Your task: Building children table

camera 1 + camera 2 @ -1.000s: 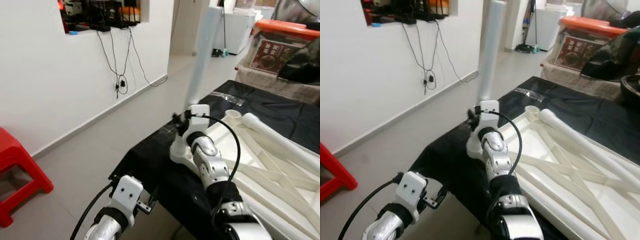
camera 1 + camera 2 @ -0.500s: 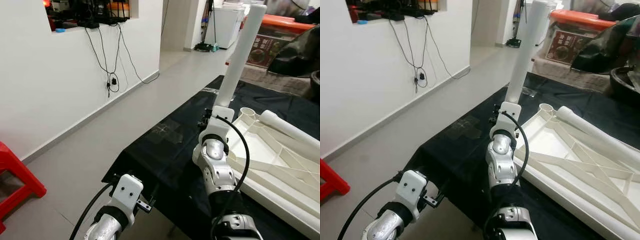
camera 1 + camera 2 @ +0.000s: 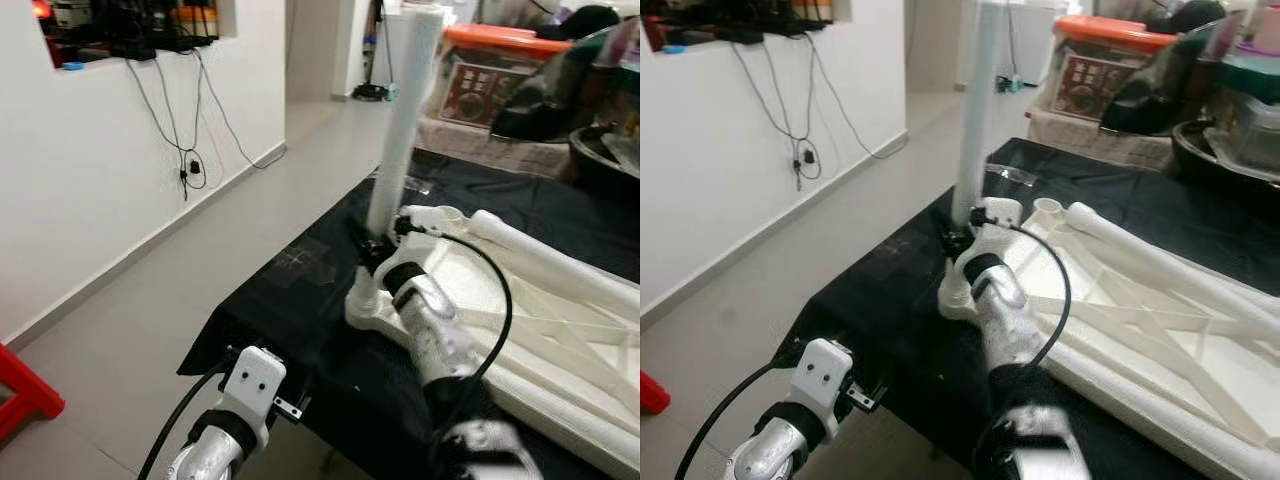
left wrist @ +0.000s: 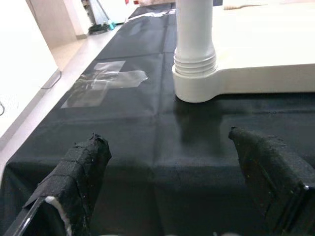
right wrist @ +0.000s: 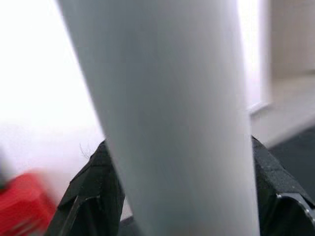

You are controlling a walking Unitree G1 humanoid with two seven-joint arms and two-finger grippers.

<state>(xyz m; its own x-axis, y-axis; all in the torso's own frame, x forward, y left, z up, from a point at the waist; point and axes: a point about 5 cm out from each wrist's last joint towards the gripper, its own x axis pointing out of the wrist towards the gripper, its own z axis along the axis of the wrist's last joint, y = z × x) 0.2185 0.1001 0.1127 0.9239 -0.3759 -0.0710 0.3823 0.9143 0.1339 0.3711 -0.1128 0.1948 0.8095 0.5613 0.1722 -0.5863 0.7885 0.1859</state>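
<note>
A white table leg (image 3: 402, 110) stands nearly upright in the corner socket (image 4: 194, 83) of the upturned white tabletop (image 3: 560, 370), its screw thread showing just above the socket. My right gripper (image 3: 380, 243) is shut on the leg low down, and the leg (image 5: 172, 118) sits between its black fingers (image 5: 93, 196). My left gripper (image 4: 166, 138) hangs open above the table's near edge, facing the socket with nothing between its fingers (image 4: 74, 182). Another white leg (image 3: 560, 262) lies across the tabletop.
A black cloth (image 3: 300, 275) covers the table, with tape stuck on it. Boxes, one with an orange lid (image 3: 500, 42), and a dark bag (image 3: 545, 100) crowd the far side. Cables (image 3: 185, 150) hang on the white wall at left. A red stool (image 3: 25, 390) stands on the floor.
The leg leaned to the right half a second ago and now stands nearly upright at the corner socket. The camera has shifted too. The left arm has kept its place.
</note>
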